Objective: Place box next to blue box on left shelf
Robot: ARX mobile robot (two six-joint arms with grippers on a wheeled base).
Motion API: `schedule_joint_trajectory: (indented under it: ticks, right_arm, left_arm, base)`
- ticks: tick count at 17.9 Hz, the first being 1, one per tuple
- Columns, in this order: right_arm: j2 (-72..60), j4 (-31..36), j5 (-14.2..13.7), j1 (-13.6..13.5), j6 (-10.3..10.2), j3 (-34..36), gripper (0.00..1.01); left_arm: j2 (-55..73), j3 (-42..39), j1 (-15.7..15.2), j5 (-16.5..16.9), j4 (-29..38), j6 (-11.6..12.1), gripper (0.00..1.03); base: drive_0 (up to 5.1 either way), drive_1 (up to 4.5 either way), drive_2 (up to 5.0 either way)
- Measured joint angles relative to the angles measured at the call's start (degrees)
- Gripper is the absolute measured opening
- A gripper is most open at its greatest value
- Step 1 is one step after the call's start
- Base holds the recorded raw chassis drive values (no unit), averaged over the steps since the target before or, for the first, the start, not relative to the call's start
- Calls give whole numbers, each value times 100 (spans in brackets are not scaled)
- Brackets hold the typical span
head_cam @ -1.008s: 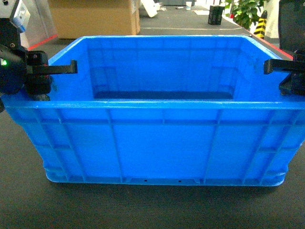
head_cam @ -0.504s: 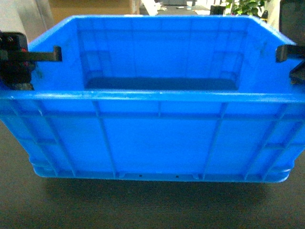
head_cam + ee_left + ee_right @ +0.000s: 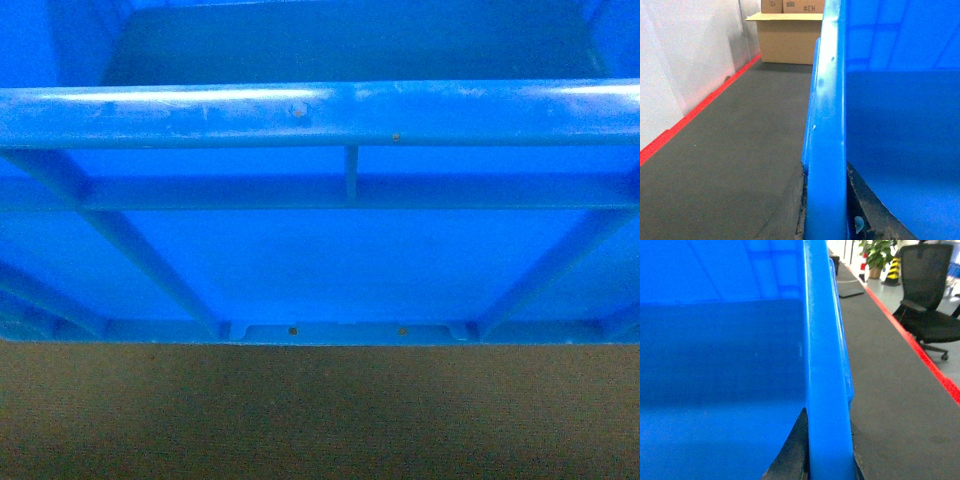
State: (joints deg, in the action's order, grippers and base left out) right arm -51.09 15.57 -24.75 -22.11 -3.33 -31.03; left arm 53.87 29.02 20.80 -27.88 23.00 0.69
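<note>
Head view: dim and soft, slightly blurred; saturated blue fills most of it. White glare streaks run along the box (image 3: 320, 110) rim; the floor (image 3: 320, 420) beneath sits in shadow, grainy. Wrist views: brighter, even light. Near rim edges blurred, faint sheen on rim (image 3: 827, 125); far background soft.

Bright-blue plastic fills the head view: the box (image 3: 320, 260) has a smooth, glossy rolled rim catching white glare, lightly scuffed and speckled. Its ribbed walls look semi-gloss and moulded. Below it, the dark floor (image 3: 320, 420) reads matt and finely textured. Worn, rough black pads (image 3: 790, 210) clamp the rim. Matt brown cardboard cartons (image 3: 790, 40) sit behind.
</note>
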Motion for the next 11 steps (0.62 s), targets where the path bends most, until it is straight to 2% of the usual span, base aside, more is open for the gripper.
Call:
schedule_joint_trajectory:
  ticks: [1,2,11]
  right_arm:
    - [122,28,-223,-125,81,83,8]
    - [157,35,-284,-151,125,94,8]
    - [131,35,-289,-151,146,94,8]
  left_arm:
    - [0,0,-2,46,22,4,13]
    - [2,0,-2,76,31,7,13]
    - [2,0,0,66,22,20,13]
  base:
    - [0,0,0]
    - [0,0,0]
    - [0,0,0]
